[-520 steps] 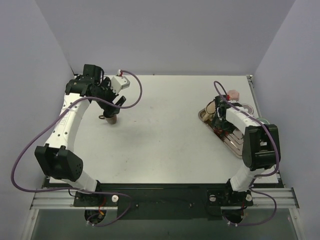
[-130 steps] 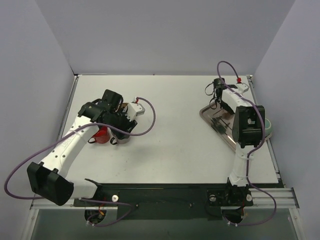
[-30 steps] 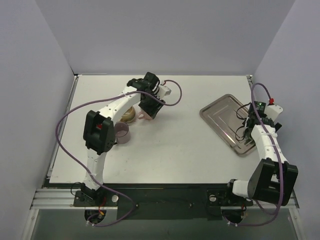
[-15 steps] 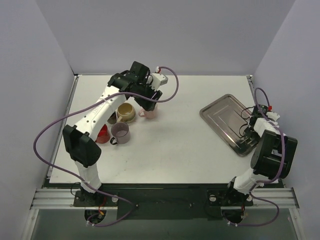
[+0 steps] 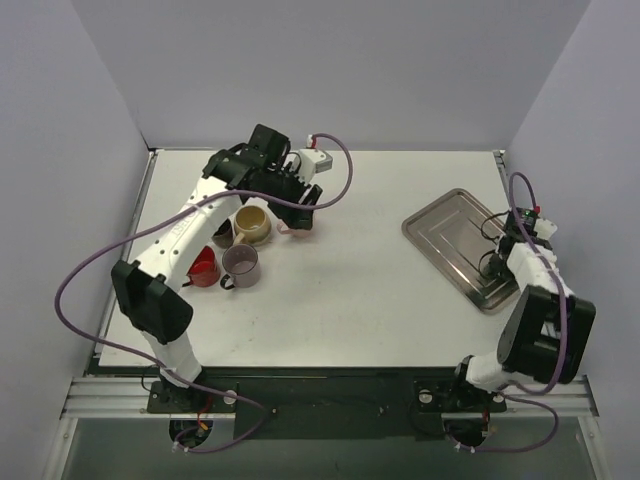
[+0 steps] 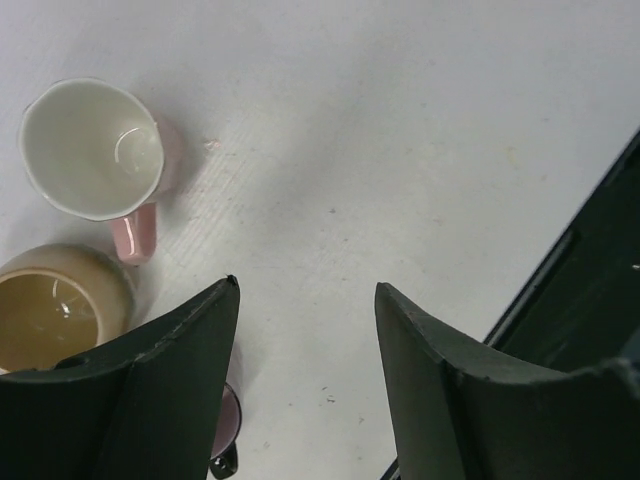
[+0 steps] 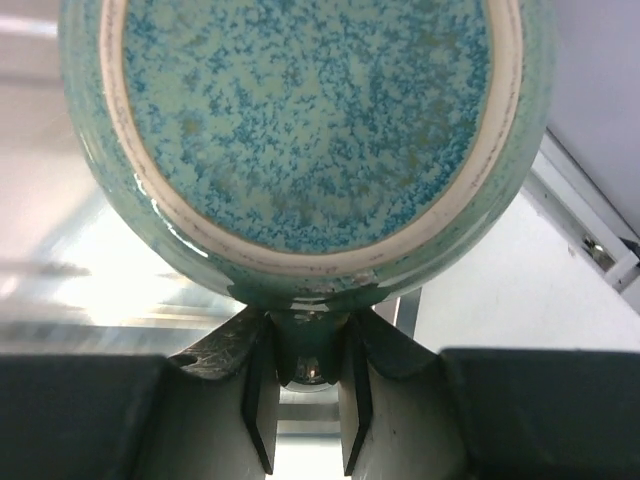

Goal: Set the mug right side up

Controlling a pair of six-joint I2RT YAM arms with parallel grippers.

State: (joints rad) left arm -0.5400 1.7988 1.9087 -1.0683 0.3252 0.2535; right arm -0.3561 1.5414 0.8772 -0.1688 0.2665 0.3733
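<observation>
At the far right of the overhead view, the right arm bends over a metal tray (image 5: 450, 230), reaching down at the tray's right-hand edge. Seen from that arm's wrist camera, a teal mug (image 7: 305, 120) with blue speckles fills the upper part of the frame. Its flat underside, ringed by a pale unglazed band, faces the camera. The mug's handle (image 7: 308, 352) points down toward the bottom of the frame. The right claw (image 7: 305, 340) is clamped on that handle, one dark finger pressed against each side. Shiny tray metal shows behind the mug at the left of the frame and white table (image 7: 480, 290) at the right. Whether the mug rests on the tray cannot be told.

Toward the upper left of the overhead view, the left arm reaches across to a cluster of mugs. The left claw (image 6: 307, 290) hangs above the table with its two fingers spread apart and holding nothing. At the upper left of its wrist view a pink mug (image 6: 92, 148) stands upright, white inside. Just below it is a tan mug (image 6: 50, 310), also mouth up. In the overhead view a brown mug (image 5: 222, 233), a red mug (image 5: 203, 268) and a purple mug (image 5: 240, 262) stand close by, lower left of the tan one.
</observation>
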